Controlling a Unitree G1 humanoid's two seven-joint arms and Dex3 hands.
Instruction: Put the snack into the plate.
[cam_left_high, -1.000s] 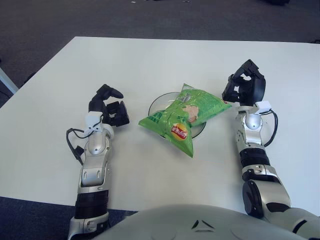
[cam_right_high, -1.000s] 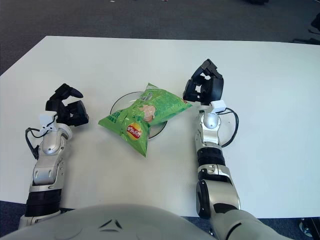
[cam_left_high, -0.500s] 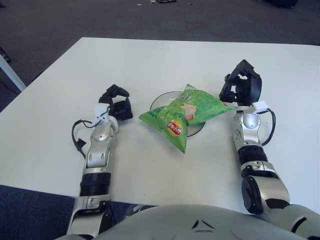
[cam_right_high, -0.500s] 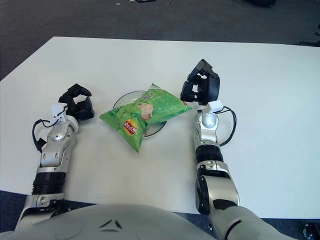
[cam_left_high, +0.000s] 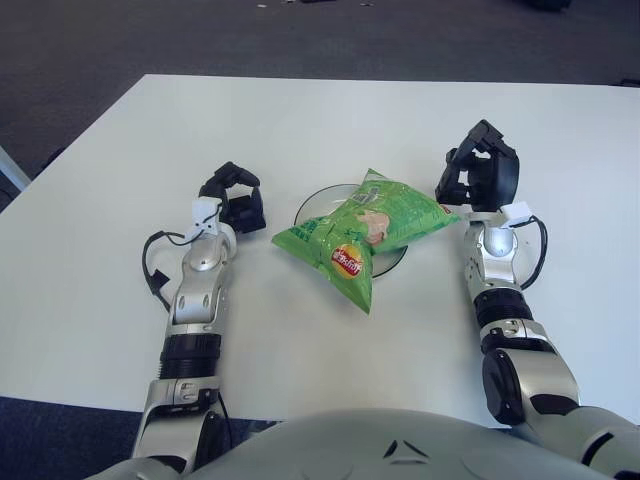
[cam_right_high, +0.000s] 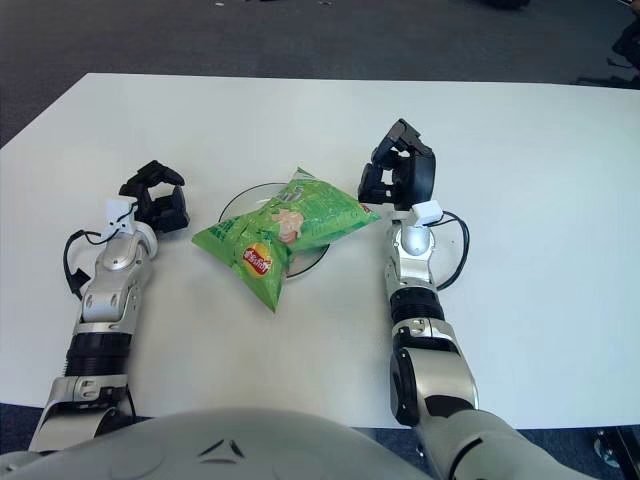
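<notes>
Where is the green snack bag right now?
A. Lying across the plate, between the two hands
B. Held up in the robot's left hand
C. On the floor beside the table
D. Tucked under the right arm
A: the green snack bag lies across the plate, its lower corner overhanging onto the table, with the left hand and right hand either side, neither holding it.

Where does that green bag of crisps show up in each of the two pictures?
Left eye view: the green snack bag lies just right of centre, on the glass plate.
Right eye view: the same bag sits left of centre, on that plate.
Shared landmark: the right hand stands just off the bag's right corner in both; the left hand rests to the bag's left.
</notes>
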